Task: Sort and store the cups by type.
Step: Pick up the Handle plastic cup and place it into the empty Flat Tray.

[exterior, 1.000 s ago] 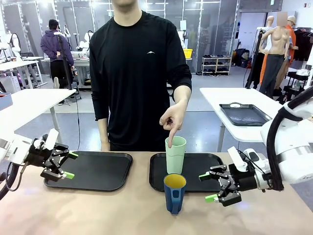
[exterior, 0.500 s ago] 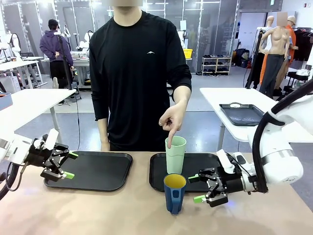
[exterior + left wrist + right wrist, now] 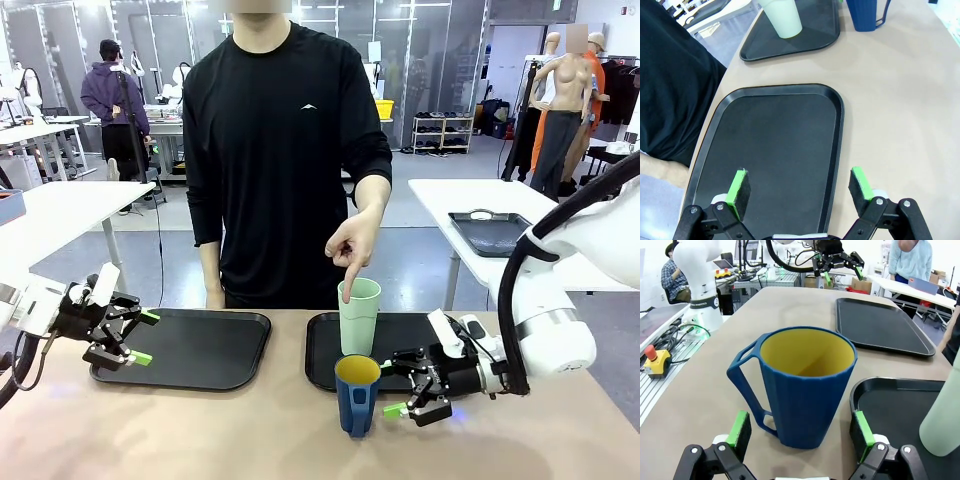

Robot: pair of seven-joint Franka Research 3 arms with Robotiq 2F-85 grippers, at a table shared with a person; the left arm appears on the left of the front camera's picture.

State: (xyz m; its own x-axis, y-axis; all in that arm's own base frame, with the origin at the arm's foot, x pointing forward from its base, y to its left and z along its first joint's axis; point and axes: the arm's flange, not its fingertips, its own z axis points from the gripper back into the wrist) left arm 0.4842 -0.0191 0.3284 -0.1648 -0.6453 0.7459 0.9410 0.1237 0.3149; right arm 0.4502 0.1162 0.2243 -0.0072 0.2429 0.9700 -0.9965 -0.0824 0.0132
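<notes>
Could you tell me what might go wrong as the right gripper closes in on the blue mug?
The right gripper is open, level with the blue mug; one finger may catch the mug's handle and tip it. The green tumbler stands close behind, so a push could knock it. The person's hand points into the tumbler, near the arm's path.

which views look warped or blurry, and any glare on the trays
Front view: sharp and evenly lit, soft shadow under the blue mug, dull sheen on the left tray. Left wrist view: wide-angle bend in the table edge. Right wrist view: mug crisp, green tumbler cut off at the frame's edge, pale glare on the far tray.
</notes>
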